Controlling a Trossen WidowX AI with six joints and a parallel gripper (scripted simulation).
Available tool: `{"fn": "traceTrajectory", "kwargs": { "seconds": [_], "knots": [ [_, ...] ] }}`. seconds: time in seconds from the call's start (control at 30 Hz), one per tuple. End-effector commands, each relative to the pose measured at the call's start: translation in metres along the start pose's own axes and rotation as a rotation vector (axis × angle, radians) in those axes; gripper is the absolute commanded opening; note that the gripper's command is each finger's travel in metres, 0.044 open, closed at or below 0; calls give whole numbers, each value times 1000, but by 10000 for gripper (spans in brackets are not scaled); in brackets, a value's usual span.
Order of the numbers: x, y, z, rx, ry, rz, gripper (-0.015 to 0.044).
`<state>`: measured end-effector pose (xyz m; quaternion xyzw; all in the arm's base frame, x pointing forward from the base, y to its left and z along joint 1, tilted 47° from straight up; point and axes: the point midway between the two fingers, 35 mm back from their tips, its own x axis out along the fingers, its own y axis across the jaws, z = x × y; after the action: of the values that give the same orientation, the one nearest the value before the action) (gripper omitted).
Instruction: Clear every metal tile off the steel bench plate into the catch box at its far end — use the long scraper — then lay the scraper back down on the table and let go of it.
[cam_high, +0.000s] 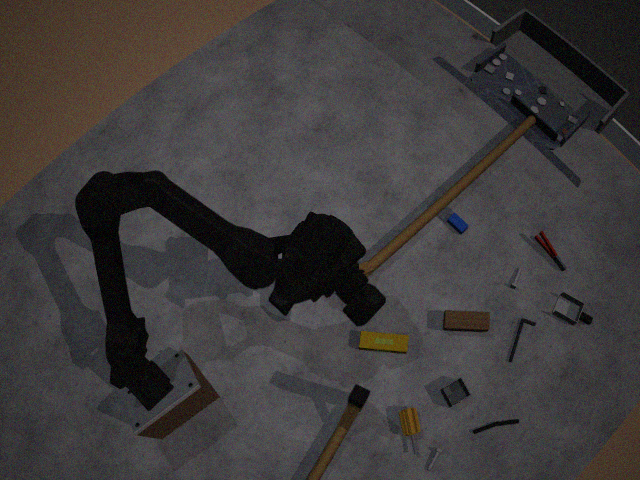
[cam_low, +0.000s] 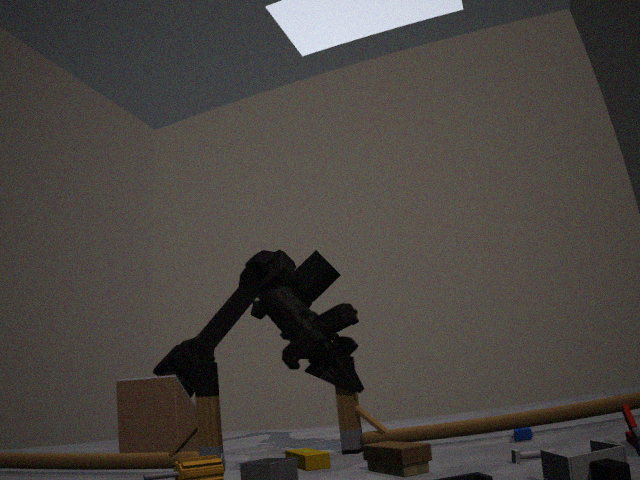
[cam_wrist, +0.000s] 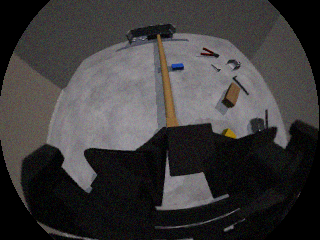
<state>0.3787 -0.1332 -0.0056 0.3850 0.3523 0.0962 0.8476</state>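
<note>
Wooden and long, the scraper looks stiff but unwieldy held so far from its blade, which rests on the plate among the tiles, while the arm reaches forward, elbow raised, its gripper clamped on the handle's near end.

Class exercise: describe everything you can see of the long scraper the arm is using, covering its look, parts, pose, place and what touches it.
The long scraper is a straight, round, tan pole that looks wooden, ending in a dark blade set crosswise. It lies low over the grey table, running diagonally from the gripper, which is shut on its near end, to the steel bench plate. The blade sits partway across the plate, with pale metal tiles scattered beyond it. A small blue block lies beside the pole, not touching it.
</note>
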Motion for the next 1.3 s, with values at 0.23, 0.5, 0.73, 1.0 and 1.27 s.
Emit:
{"fn": "traceTrajectory", "kwargs": {
  "seconds": [0.23,0.5,0.73,1.0,1.27],
  "knots": [
    [5,-5,12,-2,-10,-4,0],
    [10,-6,20,-2,-10,-5,0],
    [14,-6,27,-3,-10,-5,0],
    [20,-7,35,-3,-10,-5,0],
    [25,-7,43,-3,-10,-5,0]
  ]
}}
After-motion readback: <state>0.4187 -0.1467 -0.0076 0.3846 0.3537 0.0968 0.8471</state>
